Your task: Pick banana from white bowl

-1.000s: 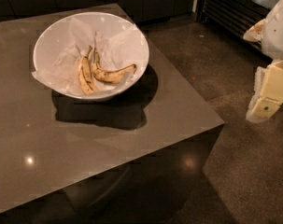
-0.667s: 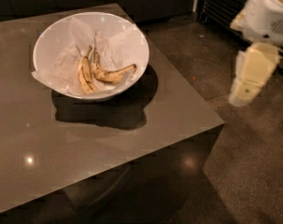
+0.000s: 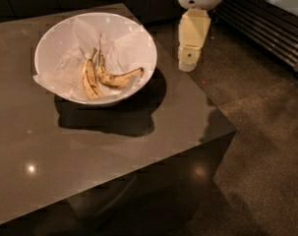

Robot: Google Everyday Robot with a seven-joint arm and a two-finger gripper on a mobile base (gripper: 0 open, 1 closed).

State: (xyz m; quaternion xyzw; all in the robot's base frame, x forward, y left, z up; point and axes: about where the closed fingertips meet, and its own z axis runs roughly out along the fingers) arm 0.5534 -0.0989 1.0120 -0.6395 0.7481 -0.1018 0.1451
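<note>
The white bowl (image 3: pixel 46 43) stands on the far left part of a dark table and is lined with crumpled white paper. Two bananas lie in it. The banana (image 3: pixel 118 78) is the strongly curved yellow one on the right, its tip pointing right. A straighter, streaked banana (image 3: pixel 89 77) lies just left of it. My gripper (image 3: pixel 190 45), a cream-coloured piece under a white arm housing, hangs at the table's far right edge, to the right of the bowl and apart from it. It holds nothing that I can see.
The dark glossy table (image 3: pixel 104 146) has its right edge and front corner near the middle of the view. A speckled floor (image 3: pixel 266 141) lies to the right. A slatted dark grille (image 3: pixel 271 28) runs along the far right wall.
The arm has swung left from the right edge of the view to the table's far right edge, close beside the bowl. The bowl and bananas have not moved.
</note>
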